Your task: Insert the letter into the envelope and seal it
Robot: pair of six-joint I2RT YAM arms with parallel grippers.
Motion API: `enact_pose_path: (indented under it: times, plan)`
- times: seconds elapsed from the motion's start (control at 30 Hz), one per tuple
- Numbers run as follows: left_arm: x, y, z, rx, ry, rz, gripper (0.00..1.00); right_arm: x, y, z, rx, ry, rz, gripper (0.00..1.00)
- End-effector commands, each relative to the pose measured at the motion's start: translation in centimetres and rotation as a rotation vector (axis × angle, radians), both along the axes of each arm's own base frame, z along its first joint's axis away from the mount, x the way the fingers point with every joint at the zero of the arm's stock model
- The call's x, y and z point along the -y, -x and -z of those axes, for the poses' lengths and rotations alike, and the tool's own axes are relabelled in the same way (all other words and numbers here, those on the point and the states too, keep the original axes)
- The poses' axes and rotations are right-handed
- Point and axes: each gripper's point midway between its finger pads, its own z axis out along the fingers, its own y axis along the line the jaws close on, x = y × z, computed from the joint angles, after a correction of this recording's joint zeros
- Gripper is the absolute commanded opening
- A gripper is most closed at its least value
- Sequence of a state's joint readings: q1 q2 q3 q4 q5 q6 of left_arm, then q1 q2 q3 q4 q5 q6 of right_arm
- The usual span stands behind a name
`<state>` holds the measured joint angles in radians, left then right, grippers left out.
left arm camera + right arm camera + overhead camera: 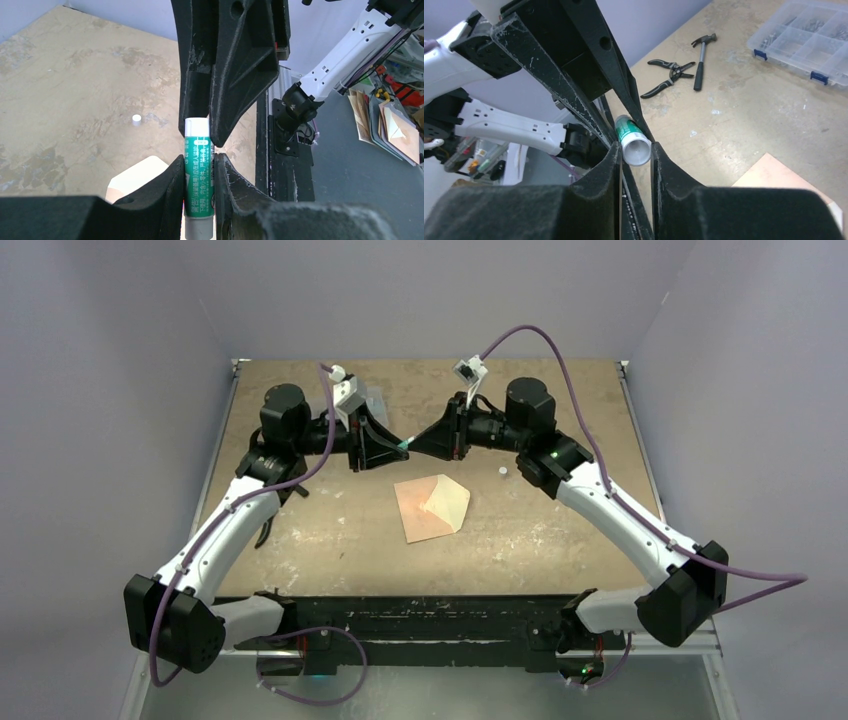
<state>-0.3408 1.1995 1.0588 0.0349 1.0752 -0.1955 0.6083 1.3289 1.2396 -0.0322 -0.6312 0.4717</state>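
The envelope [425,515] lies flat mid-table, salmon, its pale cream flap [447,502] open; the flap also shows in the left wrist view [132,177], and a salmon corner shows in the right wrist view [774,175]. The letter does not show as a separate sheet. Both grippers meet in the air behind the envelope, on one green glue stick [199,172]. My left gripper [397,448] is shut on its green body [626,131]. My right gripper [416,445] is shut on its white end [196,125].
A small white round item [502,471] lies on the table right of the envelope. The right wrist view shows pliers [669,75], a hammer [700,62] and a clear parts box [804,40]. A stack of papers [390,125] lies off the table.
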Motion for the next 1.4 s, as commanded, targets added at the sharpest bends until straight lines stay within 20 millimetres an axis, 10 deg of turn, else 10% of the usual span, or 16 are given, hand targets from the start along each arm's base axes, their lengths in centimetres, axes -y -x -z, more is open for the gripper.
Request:
enact_pose_path:
  times: [0.0,0.2,0.53,0.7,0.83,0.9,1.1,1.37]
  plan:
    - [0.1,0.4,-1.6,0.080,0.013,0.039,0.00,-0.5,-0.1,-2.0,0.016,-0.052,-0.026,0.13]
    - [-0.3,-0.3,-1.3,0.178,-0.018,-0.001,0.00,-0.8,-0.6,-1.4,-0.095,-0.067,0.008,0.00]
    - [-3.8,-6.4,0.9,0.909,-0.337,-0.202,0.00,-1.5,-4.7,2.6,-0.741,-0.236,0.332,0.00]
    - [-3.9,-8.4,2.0,0.873,-0.393,-0.223,0.00,-1.9,-5.3,3.6,-0.961,-0.331,0.386,0.00]
    - [-3.3,-8.0,-0.1,0.712,-0.235,-0.308,0.00,-1.6,-6.2,3.0,-0.778,-0.251,0.403,0.65]
    - [-2.6,-7.7,-0.1,0.513,-0.173,-0.312,0.00,-1.2,-6.4,2.9,-0.626,-0.199,0.389,0.78]
    - [-0.9,-5.1,1.7,0.040,-0.106,-0.216,0.00,0.8,-4.1,1.5,-0.313,-0.120,0.294,0.87]
    - [0.3,-2.8,0.2,-0.037,-0.034,-0.081,0.00,1.8,-3.6,0.5,-0.419,-0.062,0.233,0.80]
